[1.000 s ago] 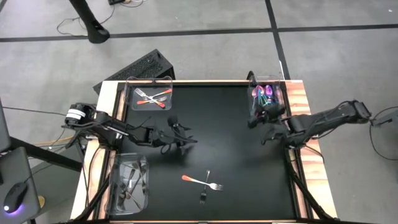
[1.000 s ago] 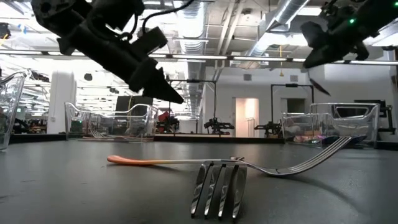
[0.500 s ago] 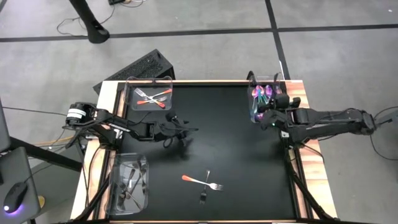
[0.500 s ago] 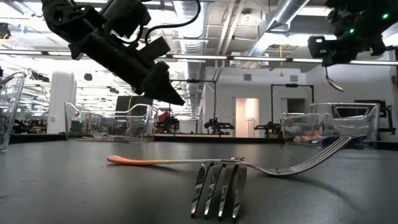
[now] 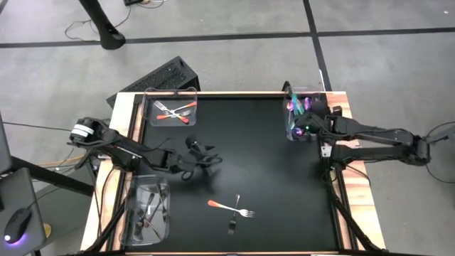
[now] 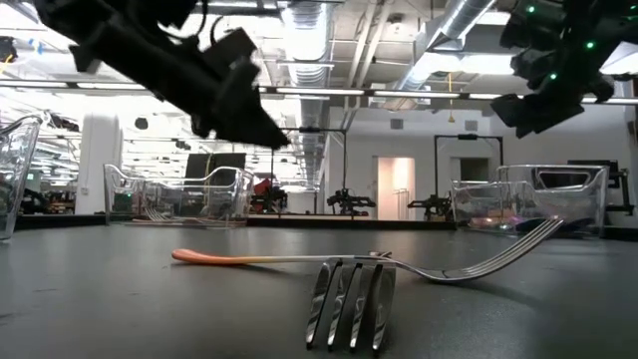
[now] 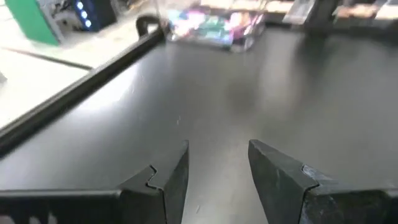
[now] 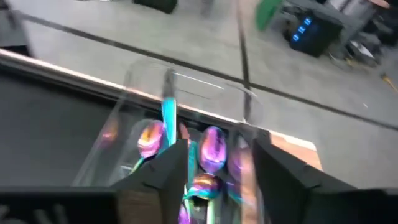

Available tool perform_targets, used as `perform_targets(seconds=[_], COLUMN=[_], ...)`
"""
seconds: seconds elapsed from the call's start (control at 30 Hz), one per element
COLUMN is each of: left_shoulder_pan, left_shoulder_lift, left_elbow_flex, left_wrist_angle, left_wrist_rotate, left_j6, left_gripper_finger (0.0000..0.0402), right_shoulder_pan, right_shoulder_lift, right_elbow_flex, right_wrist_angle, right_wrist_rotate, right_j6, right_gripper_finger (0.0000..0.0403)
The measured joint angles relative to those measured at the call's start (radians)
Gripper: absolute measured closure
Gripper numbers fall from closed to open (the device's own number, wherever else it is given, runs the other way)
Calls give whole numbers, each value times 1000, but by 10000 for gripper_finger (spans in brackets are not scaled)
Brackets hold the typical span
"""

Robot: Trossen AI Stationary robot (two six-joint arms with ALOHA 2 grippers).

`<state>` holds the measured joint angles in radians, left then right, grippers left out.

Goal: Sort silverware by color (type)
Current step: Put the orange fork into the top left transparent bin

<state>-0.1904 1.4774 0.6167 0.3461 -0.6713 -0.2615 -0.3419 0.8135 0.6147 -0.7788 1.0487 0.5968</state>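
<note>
Now that the right tool (image 5: 307, 117) sits over the clear bin (image 5: 290, 132) at upper right of the high view, its fingers stand apart with nothing between them, where a second ago it was closed and short of the bin — so, as I judge it, an iridescent piece has just been let go among the purple-teal spoons (image 8: 210, 149) seen in the right wrist view. Left tool (image 5: 205, 158) stays left of centre above the bare tabletop (image 5: 263, 171); fingers apart, empty, as in the left wrist view. Remaining loose work: an orange-handled fork (image 5: 229, 208) crossed with a silver-looking piece (image 5: 238, 200), both lower centre of the high view. Orange-handled pieces (image 5: 174, 112) already lie in the upper-left bin (image 5: 147, 107), dark ones (image 5: 149, 206) in the lower-left bin (image 5: 132, 213). Sorting looks nearly finished; two pieces left, likely the left arm's reach
</note>
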Motion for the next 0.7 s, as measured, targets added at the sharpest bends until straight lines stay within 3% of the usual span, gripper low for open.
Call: perform_targets(seconds=[0.1,0.23,0.3,0.4,0.57,0.7], left_shoulder_pan=[-25,-92,-153,-241,-320,-346], left_shoulder_lift=[-67,-166,-191,-196,-167,-132], left_elbow_flex=[6,12,12,2,2,2], left_wrist_angle=[1,16,41,117,109,41], left_wrist_rotate=[6,-5,-74,-148,-27,-16], left_j6=[3,113,228,361,366,294], left_gripper_finger=[246,246,246,246,246,246], right_shoulder_pan=[-1,28,79,203,432,589], right_shoulder_lift=[-12,-28,-9,59,227,398], right_elbow_flex=[2,9,-3,-5,-5,4], right_wrist_angle=[112,314,414,486,627,775], right_wrist_rotate=[-134,-542,-668,-685,-608,-550], right_j6=[-119,-183,-152,-86,4,24], right_gripper_finger=[170,165,168,174,183,186])
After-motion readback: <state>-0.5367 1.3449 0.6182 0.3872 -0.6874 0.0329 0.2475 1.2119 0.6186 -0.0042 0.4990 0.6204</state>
